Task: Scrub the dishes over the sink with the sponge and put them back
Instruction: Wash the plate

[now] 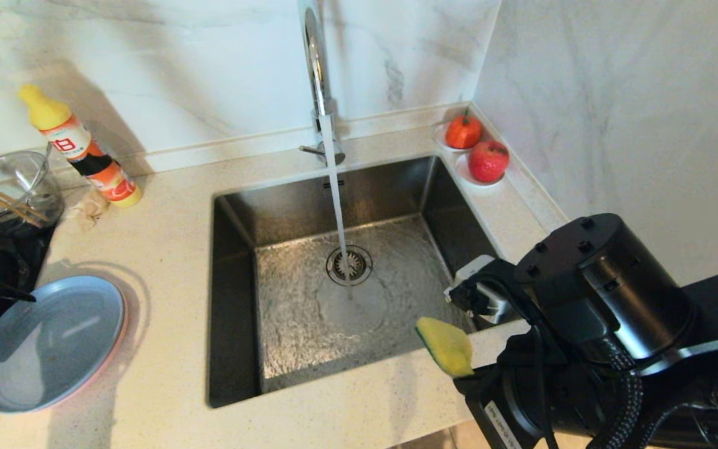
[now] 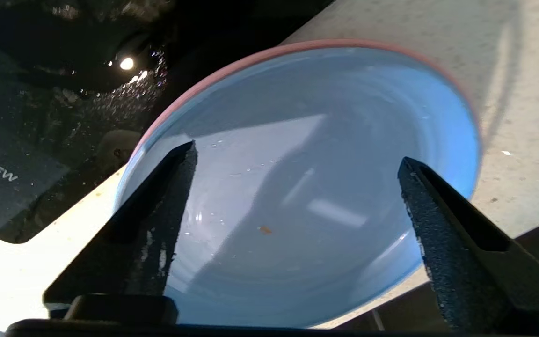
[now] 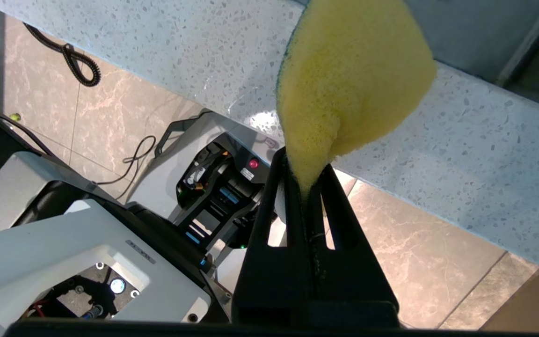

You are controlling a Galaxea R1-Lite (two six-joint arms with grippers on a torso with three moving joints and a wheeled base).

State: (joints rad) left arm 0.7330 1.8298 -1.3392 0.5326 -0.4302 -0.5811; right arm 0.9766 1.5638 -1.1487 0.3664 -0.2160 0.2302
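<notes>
Sponge (image 3: 353,79) sits pinched at one end between the pressed-together fingers of the right gripper (image 3: 306,180), its yellow body squeezed narrow at the grip and flaring out beyond it. This gripper hangs at the near right corner of the sink (image 1: 240,299), the sponge over the near counter edge. The left gripper (image 2: 297,164) is spread wide, its two dark fingers (image 2: 166,206) apart over the blue plate (image 2: 297,140) and holding nothing. That plate lies flat on the counter (image 1: 166,249) left of the sink, stacked on the pink plate (image 2: 232,65), of which only a rim shows. Water runs from the faucet (image 1: 316,62) onto the drain strainer (image 1: 349,265). Farther left stand a detergent bottle (image 1: 78,146) and a glass bowl (image 1: 10,187). At the far right corner sit two fruits on white saucers (image 1: 474,178).
</notes>
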